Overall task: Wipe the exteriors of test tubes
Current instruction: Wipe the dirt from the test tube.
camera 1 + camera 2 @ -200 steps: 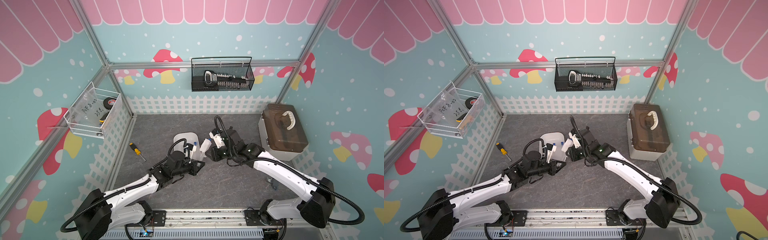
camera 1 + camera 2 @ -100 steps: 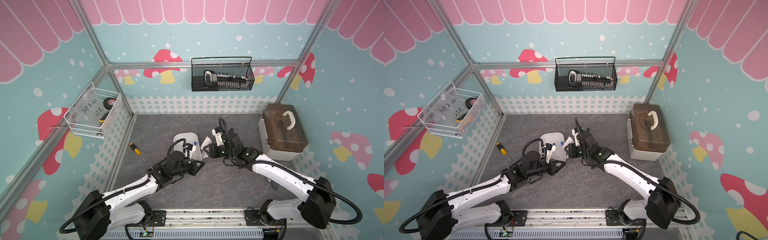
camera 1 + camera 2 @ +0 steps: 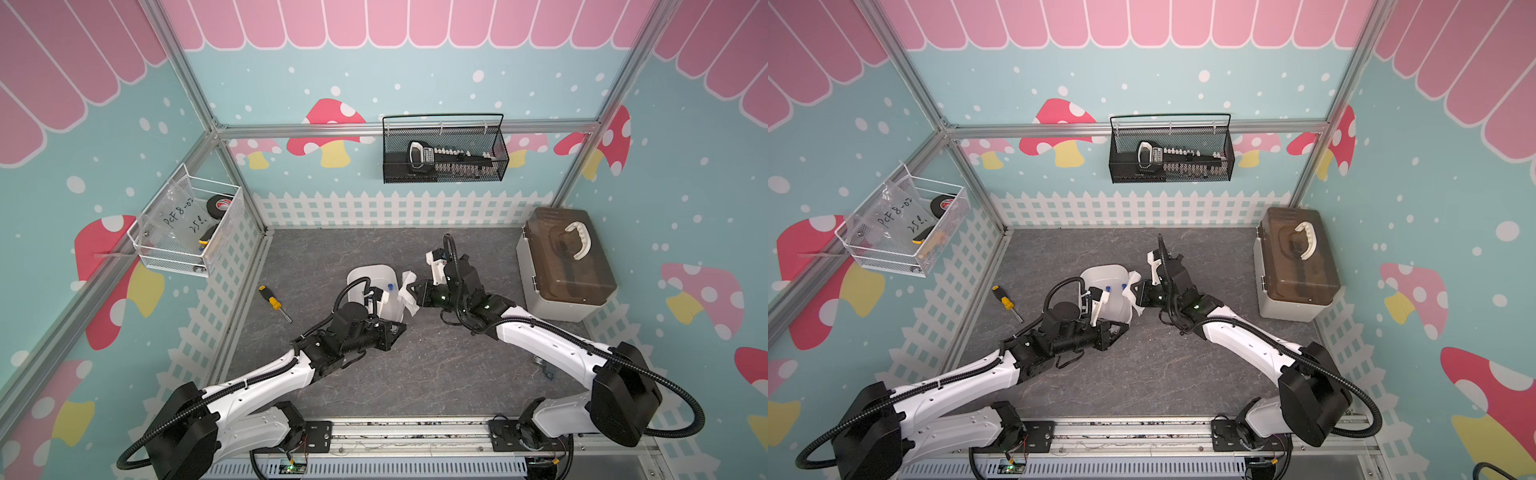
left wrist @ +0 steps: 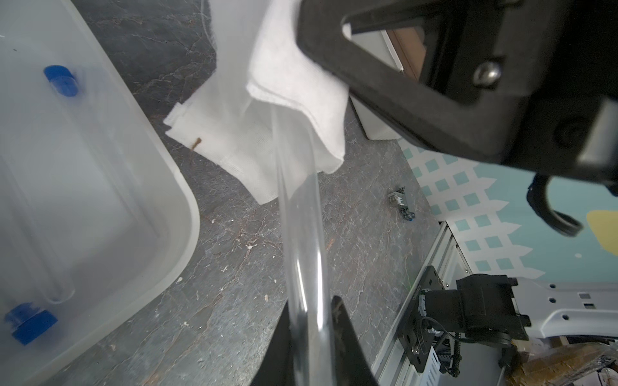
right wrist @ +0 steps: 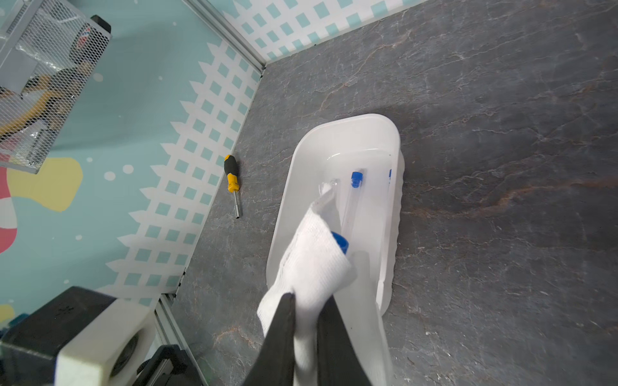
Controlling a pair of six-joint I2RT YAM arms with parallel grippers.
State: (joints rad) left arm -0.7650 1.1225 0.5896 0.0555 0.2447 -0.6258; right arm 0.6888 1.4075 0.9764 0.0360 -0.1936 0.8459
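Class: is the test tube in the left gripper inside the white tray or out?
Out: the left gripper holds the test tube beside the tray, far end inside the cloth held by the right gripper.

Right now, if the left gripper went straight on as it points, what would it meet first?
Likely the white cloth over the end of the test tube that the left gripper holds; the right gripper pinches that cloth just behind.

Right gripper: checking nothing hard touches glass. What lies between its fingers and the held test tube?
A white cloth, wrapped over the end of the test tube, as the left wrist view shows.
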